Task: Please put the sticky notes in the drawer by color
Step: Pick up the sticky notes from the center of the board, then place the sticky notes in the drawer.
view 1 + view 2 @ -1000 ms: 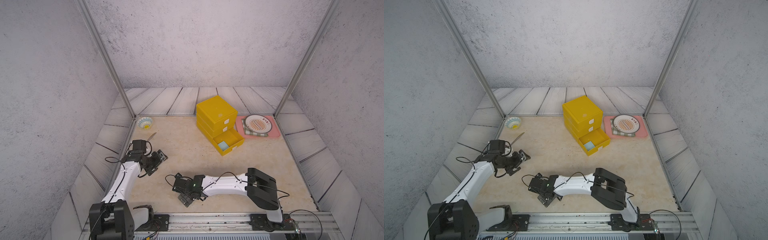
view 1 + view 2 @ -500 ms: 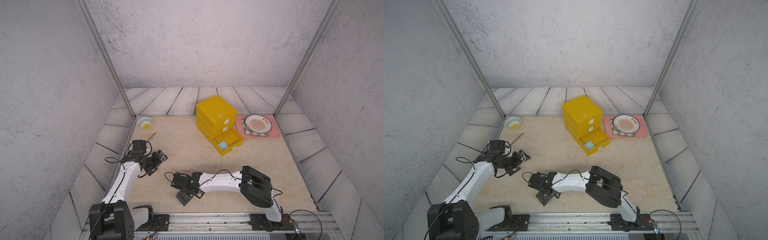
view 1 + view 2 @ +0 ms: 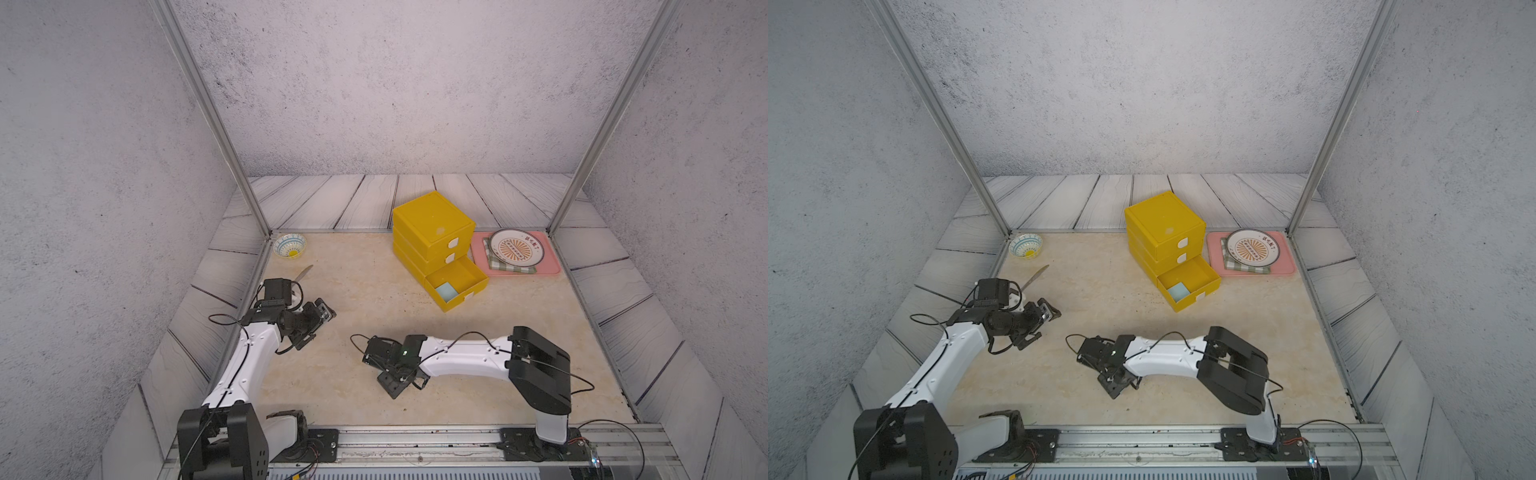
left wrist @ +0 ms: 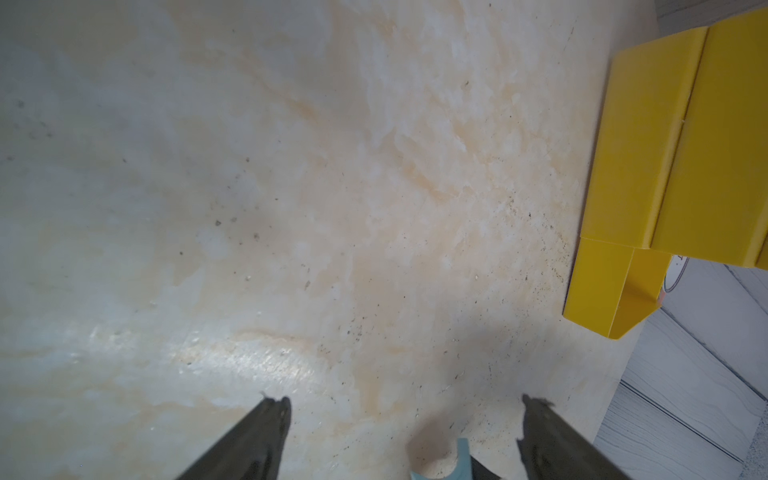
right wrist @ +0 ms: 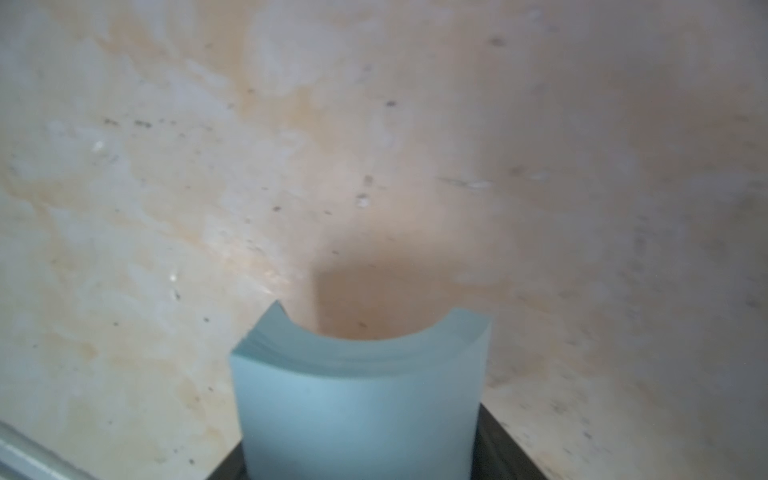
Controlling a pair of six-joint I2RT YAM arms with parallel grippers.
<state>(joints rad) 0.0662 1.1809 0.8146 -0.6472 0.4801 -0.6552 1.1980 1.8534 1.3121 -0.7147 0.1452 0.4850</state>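
Curving into a trough — matte, light-blue paper pad (image 5: 357, 399)

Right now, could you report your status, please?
Left gripper open. Right gripper shut on bowed blue sticky notes. Bottom drawer open, blue note inside. Nothing in the way.

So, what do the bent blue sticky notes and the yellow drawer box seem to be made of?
The blue sticky notes: paper, matte; the edge shows thin stacked sheets, and the pad bows into a curve. The yellow drawer box: probably hard plastic, smooth with slight sheen; thin even walls, crisp edges, one uniform colour.
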